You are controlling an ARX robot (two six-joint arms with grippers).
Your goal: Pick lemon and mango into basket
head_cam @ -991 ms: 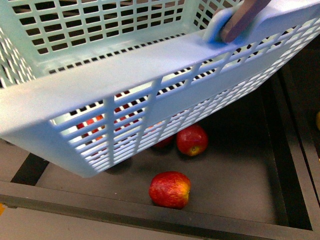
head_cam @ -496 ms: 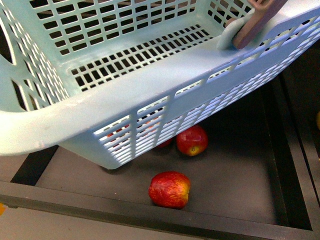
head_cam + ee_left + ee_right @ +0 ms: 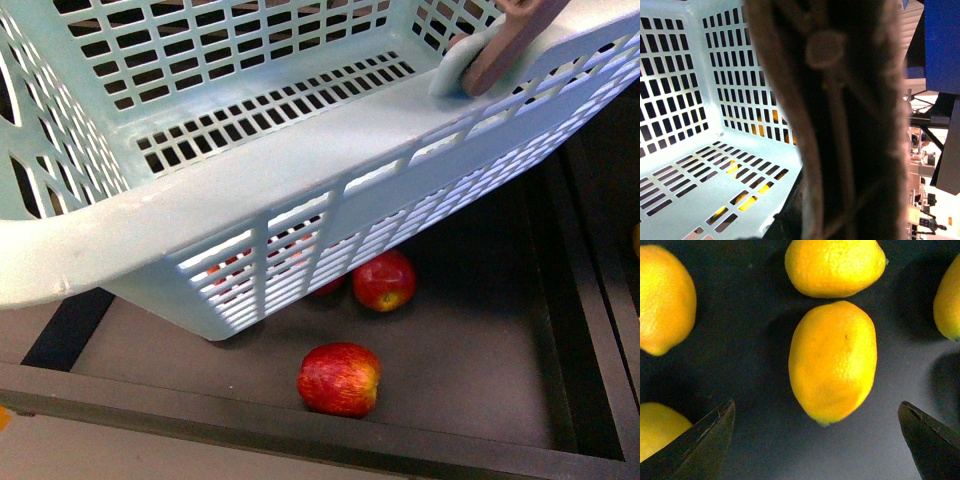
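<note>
The light-teal slotted basket (image 3: 250,160) hangs tilted above a dark bin, filling the upper front view. Its brown handle (image 3: 510,40) crosses the rim at the top right. In the left wrist view that handle (image 3: 840,125) is a blurred brown band close to the camera, with the basket's empty inside (image 3: 685,100) beyond. My left gripper is shut on the basket, its fingers not clearly shown. My right gripper (image 3: 817,440) is open just above a lemon (image 3: 832,360), which lies a little ahead of the gap between the two dark fingertips (image 3: 715,435). No mango is in view.
More lemons (image 3: 835,265) (image 3: 665,297) (image 3: 657,430) (image 3: 947,300) lie around the middle one on a dark surface. Red apples (image 3: 384,280) (image 3: 340,378) sit in the dark bin (image 3: 480,340) under the basket, another showing through its lattice. The bin's front rim (image 3: 300,430) runs across the bottom.
The basket has swung and tilted, so its near wall sits further right and more of its floor shows; it has barely moved in the last half second. The apples stay put.
</note>
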